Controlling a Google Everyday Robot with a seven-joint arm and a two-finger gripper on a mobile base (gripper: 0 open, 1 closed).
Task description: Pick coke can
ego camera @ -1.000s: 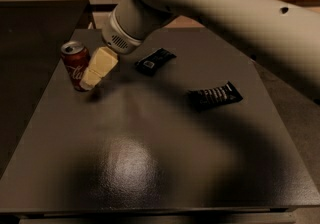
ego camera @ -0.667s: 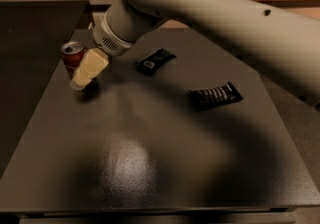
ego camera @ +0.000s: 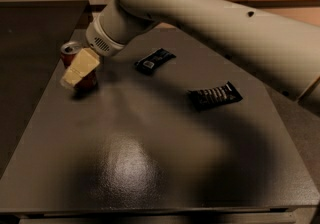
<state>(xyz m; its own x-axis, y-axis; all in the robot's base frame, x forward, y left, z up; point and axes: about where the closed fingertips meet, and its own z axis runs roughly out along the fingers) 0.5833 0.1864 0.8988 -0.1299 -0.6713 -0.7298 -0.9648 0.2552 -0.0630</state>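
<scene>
Surface (ego camera: 150, 168): a flat, dark grey slab with a fine matte grain and a soft patch of glare toward its near edge.

Can (ego camera: 70, 49): a small red cylinder with a silver top, standing upright near the far left corner of the surface. Only its top and slivers of its red wall show.

Tool (ego camera: 79, 68): a cream, blocky, hard-edged piece slanting down to the left across the front of the can, overlapping most of its body. It is not clamped on the can, but whether it is apart or together cannot be told from here.

Arm (ego camera: 215, 18): a thick, smooth, off-white tube with small dark holes along it. It enters from the right edge and sweeps over the far half of the surface. It ends in a rounded collar (ego camera: 102, 43) with a slotted grille, just above the tool.

Far wrapper (ego camera: 155, 60): a flat, black, glossy packet with pale print, lying near the middle of the far edge, well apart from the can.

Near wrapper (ego camera: 215, 95): a longer flat black packet with a ribbed look and crimped ends. It lies to the right of centre, apart from the far wrapper.
</scene>
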